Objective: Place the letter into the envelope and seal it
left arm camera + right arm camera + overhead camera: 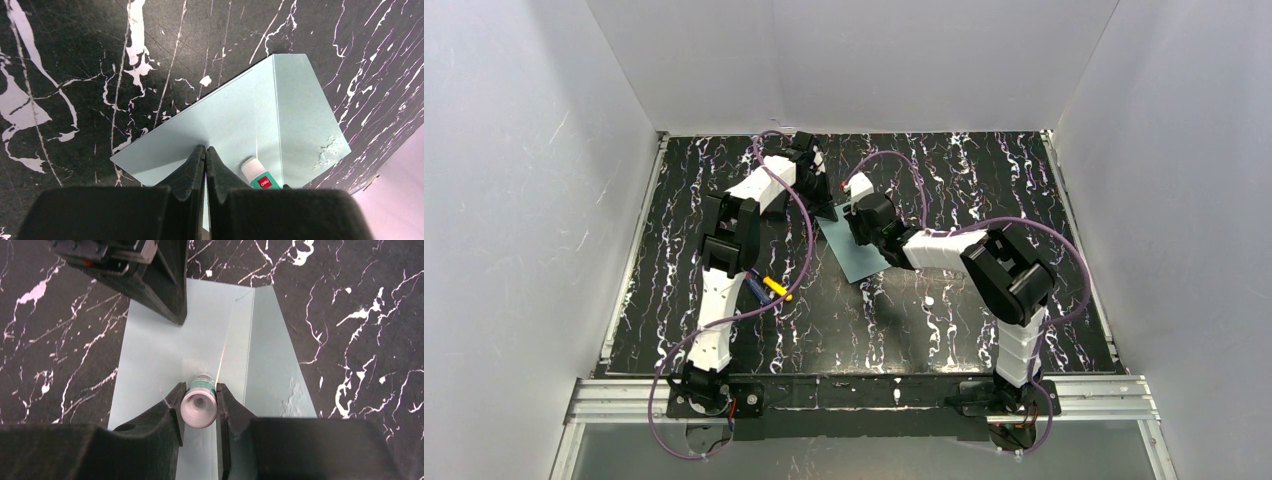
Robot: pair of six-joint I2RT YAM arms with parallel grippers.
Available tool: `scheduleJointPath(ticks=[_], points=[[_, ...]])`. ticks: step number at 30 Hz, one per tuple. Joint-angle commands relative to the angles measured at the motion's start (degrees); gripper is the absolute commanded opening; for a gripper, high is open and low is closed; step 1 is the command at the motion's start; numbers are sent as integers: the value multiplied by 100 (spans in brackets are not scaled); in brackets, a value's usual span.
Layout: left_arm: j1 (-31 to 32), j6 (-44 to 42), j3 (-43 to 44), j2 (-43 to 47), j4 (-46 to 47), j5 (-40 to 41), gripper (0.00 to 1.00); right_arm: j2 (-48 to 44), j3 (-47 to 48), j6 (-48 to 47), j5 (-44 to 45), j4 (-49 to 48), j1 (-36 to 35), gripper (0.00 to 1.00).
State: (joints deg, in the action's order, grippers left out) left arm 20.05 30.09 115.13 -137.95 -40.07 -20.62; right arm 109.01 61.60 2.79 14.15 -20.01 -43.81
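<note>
1. Envelope [852,258] [240,115] [155,355], pale teal, lies flat on a black marbled tabletop [924,330] with its flap [275,355] open. A rough whitish patch marks the flap.
2. The letter is not visible, so I cannot tell whether it is inside.
3. The left claw [205,150] [824,205] is clenched, empty, with its tips on the envelope's body.
4. The right claw [199,400] grasps a glue stick [200,405] [259,175], white with a green label. The stick's far end meets the envelope just beside the flap fold.
</note>
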Motion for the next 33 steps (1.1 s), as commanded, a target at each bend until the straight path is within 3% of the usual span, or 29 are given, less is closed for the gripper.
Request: scheduleJointPath(ticks=[1,11,19,28,33], points=[[54,-303,-75,-320,-466,379,0,384,227,3,152,205,-13,1],[52,307,205,-399,-229,1035,0,-344,-136,48,-272,1063,-73,1],[51,535,201,-504,-237,1095,0,-687,-452,108,-549,1389,-211,1],[51,492,82,-487,-238,1002,0,-7,-131,32,211,970,-203,1],[52,446,54,-481,-246,939,0,474,331,-25,212,801,-173,1]])
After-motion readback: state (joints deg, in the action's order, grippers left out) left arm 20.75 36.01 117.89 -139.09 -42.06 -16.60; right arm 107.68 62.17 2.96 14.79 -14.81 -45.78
